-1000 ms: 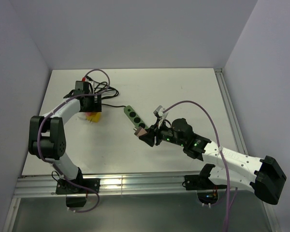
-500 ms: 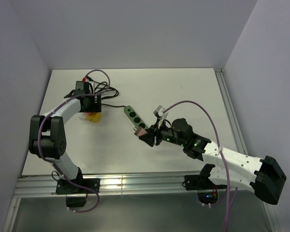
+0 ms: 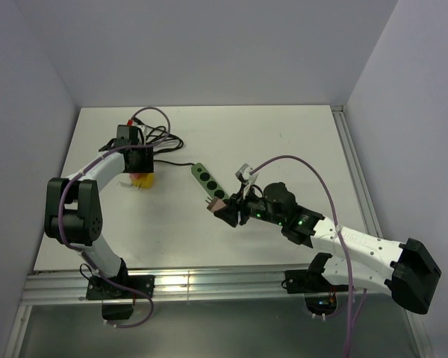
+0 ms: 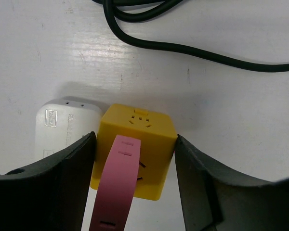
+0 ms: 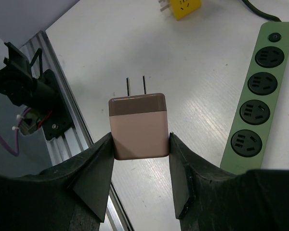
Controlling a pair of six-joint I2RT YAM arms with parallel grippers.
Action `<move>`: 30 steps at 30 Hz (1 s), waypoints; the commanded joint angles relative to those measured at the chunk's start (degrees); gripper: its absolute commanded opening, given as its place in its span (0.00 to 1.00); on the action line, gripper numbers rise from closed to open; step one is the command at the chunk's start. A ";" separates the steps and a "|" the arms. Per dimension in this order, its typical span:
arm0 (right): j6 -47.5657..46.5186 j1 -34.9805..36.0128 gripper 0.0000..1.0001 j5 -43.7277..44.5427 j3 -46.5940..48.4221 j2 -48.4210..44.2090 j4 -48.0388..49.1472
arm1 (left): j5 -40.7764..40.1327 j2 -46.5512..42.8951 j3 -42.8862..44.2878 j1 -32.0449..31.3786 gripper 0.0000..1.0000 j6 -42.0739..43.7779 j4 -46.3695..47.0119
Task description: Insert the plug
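A brown two-prong plug [image 5: 138,126] hangs above the table with my right gripper [image 5: 139,144] shut on its sides, prongs pointing away from the wrist. In the top view this plug [image 3: 222,209] sits just off the near end of the green power strip [image 3: 209,181], whose round sockets [image 5: 257,96] face up. My left gripper [image 4: 134,139] is down over a yellow cube adapter [image 4: 149,127] with a pink slotted adapter on it. Both fingers touch the cube's sides.
A white adapter [image 4: 62,125] lies against the yellow cube's left side. The strip's black cable [image 4: 183,48] coils behind the left gripper [image 3: 140,168]. An aluminium rail [image 3: 209,283] runs along the near table edge. Walls close in the left, back and right.
My left gripper's jaws have narrowed onto the yellow cube. The right arm and its plug have barely shifted.
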 commanded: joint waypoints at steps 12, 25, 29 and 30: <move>-0.27 -0.54 0.00 0.02 1.03 1.43 2.06 | 2.30 -1.98 0.64 -0.17 0.00 -0.09 -1.53; -2.03 0.25 0.00 1.08 6.39 11.61 -0.67 | 10.47 -5.14 -3.14 -0.52 0.00 -7.90 -5.92; -3.43 1.22 0.00 1.52 9.11 15.84 -1.81 | 9.69 -8.47 -5.33 -3.16 0.00 -10.37 -6.63; -4.57 2.18 0.00 1.95 10.51 16.80 -2.42 | 9.60 -9.00 -5.95 -3.77 0.00 -10.89 -6.72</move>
